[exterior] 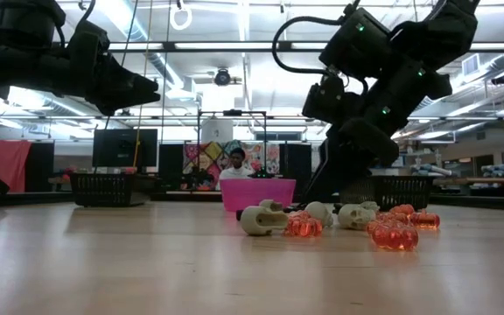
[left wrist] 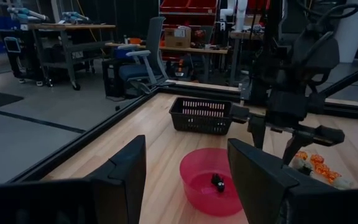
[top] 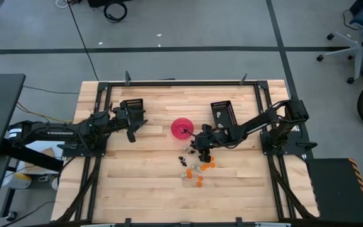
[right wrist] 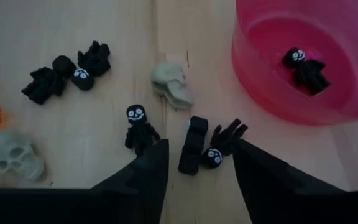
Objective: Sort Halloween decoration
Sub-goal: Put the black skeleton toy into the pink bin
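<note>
The Halloween decoration is a scatter of tiny trinkets [top: 195,169] lying on the table near its middle. In the low view, whitish skulls [exterior: 263,219] and orange pumpkins [exterior: 395,234] rest on the wood. My right gripper [right wrist: 197,155] is open and points down. Its fingers stand on either side of a black skeleton figure [right wrist: 207,149], beside the pink bowl [right wrist: 303,62]. More black skeleton figures and a whitish skull [right wrist: 173,84] lie close by. One black trinket [right wrist: 306,68] lies inside the bowl. My left gripper [top: 132,133] is open and waits left of the bowl [top: 181,128].
Two black rectangular trays stand toward the far edge, one [top: 133,104] by the left arm and one [top: 222,112] by the right arm. Bare wood stretches toward the near edge [top: 137,195]. A person [exterior: 235,162] sits in the room beyond the table.
</note>
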Controlling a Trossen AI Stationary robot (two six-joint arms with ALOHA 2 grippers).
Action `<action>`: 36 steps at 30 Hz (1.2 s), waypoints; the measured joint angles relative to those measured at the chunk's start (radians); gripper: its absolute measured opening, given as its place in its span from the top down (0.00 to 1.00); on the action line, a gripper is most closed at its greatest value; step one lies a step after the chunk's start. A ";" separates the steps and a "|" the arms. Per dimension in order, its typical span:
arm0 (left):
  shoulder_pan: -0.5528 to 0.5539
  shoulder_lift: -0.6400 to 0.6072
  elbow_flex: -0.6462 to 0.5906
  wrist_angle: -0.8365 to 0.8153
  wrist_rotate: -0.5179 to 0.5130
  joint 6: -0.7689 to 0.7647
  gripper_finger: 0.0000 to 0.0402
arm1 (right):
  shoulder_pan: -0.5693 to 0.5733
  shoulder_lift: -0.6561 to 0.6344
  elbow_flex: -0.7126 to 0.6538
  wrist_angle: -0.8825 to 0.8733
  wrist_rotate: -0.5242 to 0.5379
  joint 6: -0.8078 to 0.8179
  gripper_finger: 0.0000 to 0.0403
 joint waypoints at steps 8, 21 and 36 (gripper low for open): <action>0.000 0.000 -0.001 -0.014 0.000 0.000 0.52 | 0.016 0.072 0.003 0.057 0.052 -0.026 0.67; -0.001 0.000 -0.001 -0.014 0.000 0.000 0.52 | 0.020 0.030 0.000 0.021 0.075 -0.032 0.85; -0.001 0.000 -0.001 -0.014 0.000 -0.004 0.52 | 0.020 -0.110 -0.001 0.005 0.093 -0.094 0.89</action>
